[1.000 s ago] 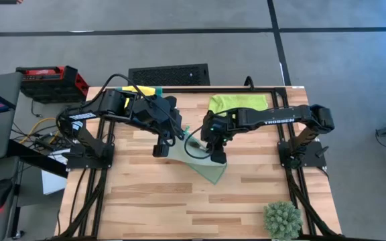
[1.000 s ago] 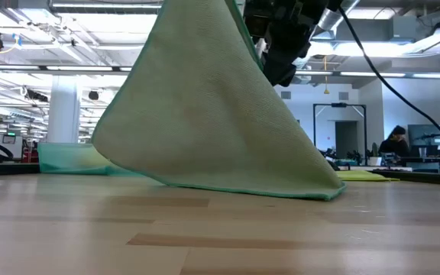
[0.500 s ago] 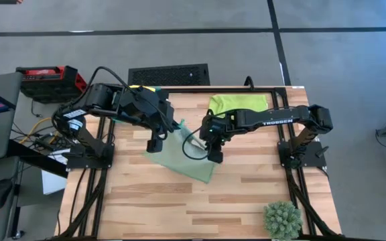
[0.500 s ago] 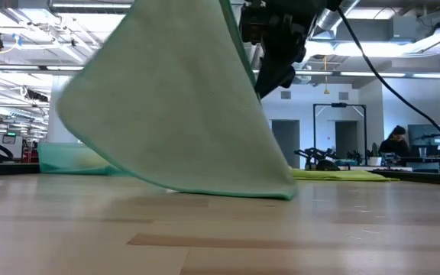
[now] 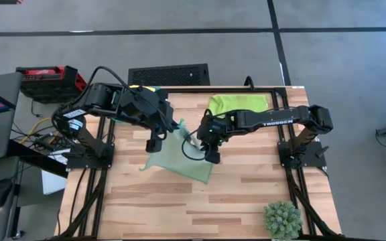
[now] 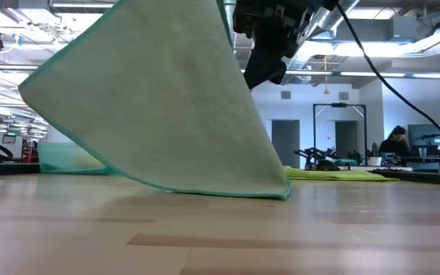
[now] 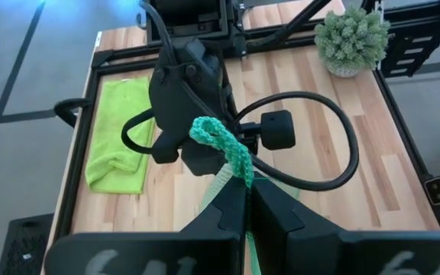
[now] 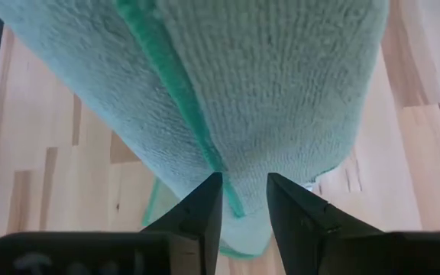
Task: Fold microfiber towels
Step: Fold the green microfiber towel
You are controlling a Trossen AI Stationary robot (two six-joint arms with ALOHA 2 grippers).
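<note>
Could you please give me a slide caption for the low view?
Sage green towel hangs lifted, its lower edge trailing on the wooden table.

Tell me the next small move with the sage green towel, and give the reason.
Probably bring the right gripper to it and close on it. The left gripper is shut on the sage green towel at its bunched edge, and the right gripper is still part open near another edge. The cloth hangs as a slanted sheet with only its lower edge on the table.
</note>
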